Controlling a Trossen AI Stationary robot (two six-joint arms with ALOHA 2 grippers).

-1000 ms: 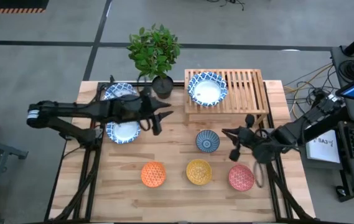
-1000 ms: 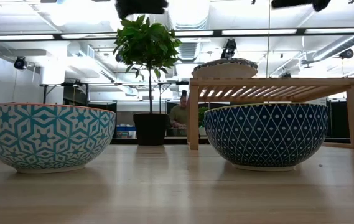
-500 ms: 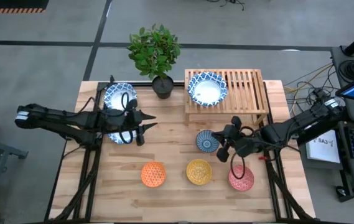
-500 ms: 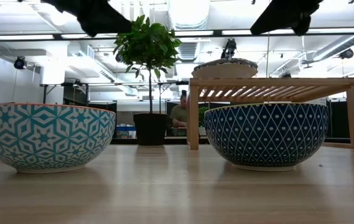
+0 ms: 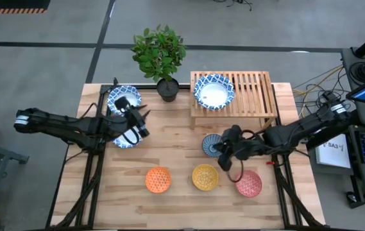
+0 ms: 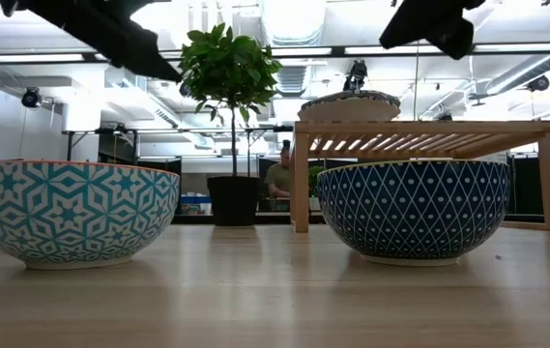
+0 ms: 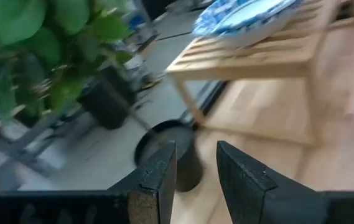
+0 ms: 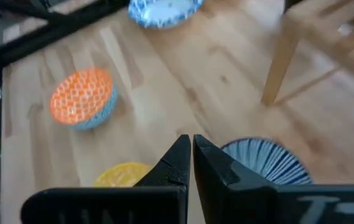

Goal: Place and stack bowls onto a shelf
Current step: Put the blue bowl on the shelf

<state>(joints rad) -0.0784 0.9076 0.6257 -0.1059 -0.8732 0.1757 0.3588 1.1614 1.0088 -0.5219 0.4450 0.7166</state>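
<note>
**Now: both grippers hovering over bowls, one bowl sitting on the shelf**

Right now your right gripper (image 8: 190, 155) is showing its two fingers pressed together with only a thin line between them, pinching nothing. It is hanging over the near rim of the small dark blue bowl (image 5: 213, 145), which is resting on the table in front of the shelf (image 5: 253, 93). From overhead you are seeing that gripper (image 5: 226, 154) between the dark blue bowl and the yellow bowl (image 5: 204, 177), with the pink-red bowl (image 5: 249, 183) just beside its arm.

Your left gripper (image 7: 195, 163) is holding its fingers slightly spread, a narrow gap between them and nothing inside. From above it (image 5: 138, 123) is sitting over the edge of the blue-and-white bowl (image 5: 126, 138) at the table's left side, and a second blue-and-white bowl (image 5: 124, 96) is lying just behind that one, near the plant pot (image 5: 167, 89).

You are looking at one wide blue-and-white bowl (image 5: 213, 91) resting upright on the left part of the shelf's slats, with the remaining slats to its right bare. The orange bowl (image 5: 158, 179) is sitting at the front of the table, left of the yellow one, all three small front bowls well apart from the shelf.

In the low view both arms are showing only as dark shapes at the top, above the bowls.
</note>
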